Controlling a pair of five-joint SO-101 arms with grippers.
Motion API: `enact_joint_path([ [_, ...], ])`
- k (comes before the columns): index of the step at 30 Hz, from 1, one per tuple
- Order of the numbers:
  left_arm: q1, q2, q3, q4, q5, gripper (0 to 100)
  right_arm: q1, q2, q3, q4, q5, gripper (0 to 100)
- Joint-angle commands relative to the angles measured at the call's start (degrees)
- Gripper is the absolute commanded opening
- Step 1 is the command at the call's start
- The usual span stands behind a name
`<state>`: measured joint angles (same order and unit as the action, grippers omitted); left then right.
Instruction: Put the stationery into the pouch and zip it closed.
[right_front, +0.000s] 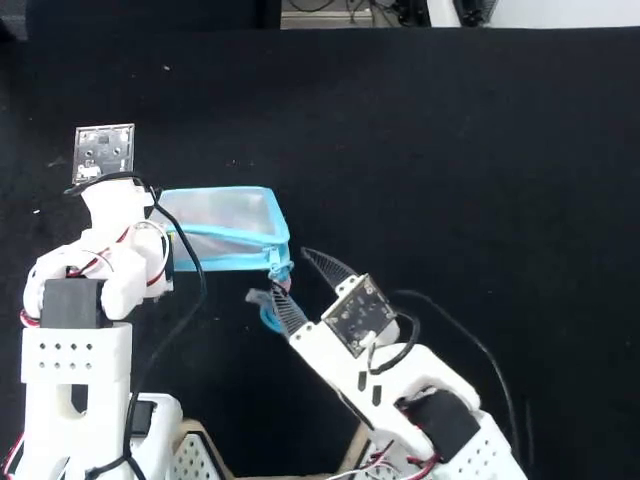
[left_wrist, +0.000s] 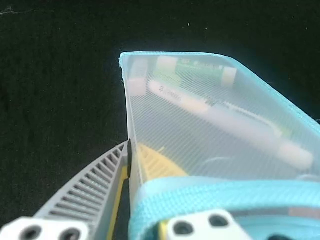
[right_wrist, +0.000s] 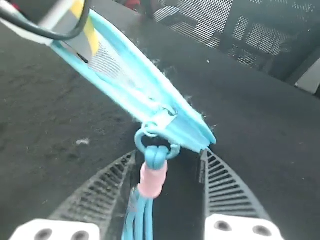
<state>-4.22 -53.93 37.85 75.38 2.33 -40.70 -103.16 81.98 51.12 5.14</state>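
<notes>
On the black counter (right_front: 450, 150), the translucent mesh pouch with light-blue trim (right_front: 225, 225) sits left of centre with white and green pens (left_wrist: 225, 115) inside, one end grasped in the left gripper (left_wrist: 136, 157) jaws, while the right gripper (right_wrist: 169, 155) jaws stand released either side of the blue zip-pull cord (right_wrist: 150, 180).

Bright, even light is falling from overhead onto the pouch (right_front: 225, 222). Its mesh face is glowing pale against the black cloth (right_front: 450, 150), which is soaking up nearly all the light around it. The white left arm (right_front: 105, 275) beside the pouch is reflecting strongly. Close up, glare is spreading over the pouch's translucent side and veiling the pens (left_wrist: 210, 107) inside. Beneath the pouch's zipper end the cloth is taking on a grey sheen, with only a soft, faint shadow.
</notes>
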Motion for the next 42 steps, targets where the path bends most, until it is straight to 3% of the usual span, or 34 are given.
enact_joint_path([
  [1,-0.22,0.18,-0.75,0.0,-0.26,3,-1.05,-3.3,1.1,-5.01,-0.79,19.0],
  [6,-0.22,0.18,-0.75,0.0,-0.26,3,-1.05,-3.38,-1.27,-3.6,-0.88,18.4],
  [13,-0.22,0.18,-0.75,-0.09,-0.26,3,-1.05,-3.38,-1.63,-3.6,-0.44,1.1],
  [22,-0.31,0.18,-0.75,-0.09,-0.26,3,-0.97,-3.47,-2.07,-3.6,-0.44,1.5],
  [28,-0.13,0.18,-0.75,-0.09,-0.26,3,4.57,-3.47,-4.09,-3.16,-0.44,1.8],
  [35,-0.22,0.18,-0.75,-0.18,-0.26,3,4.48,-3.47,-4.44,-3.16,-0.44,1.9],
  [42,-0.13,0.18,-0.75,-0.26,-0.26,3,4.48,-3.47,-6.2,0.53,-0.53,11.3],
])
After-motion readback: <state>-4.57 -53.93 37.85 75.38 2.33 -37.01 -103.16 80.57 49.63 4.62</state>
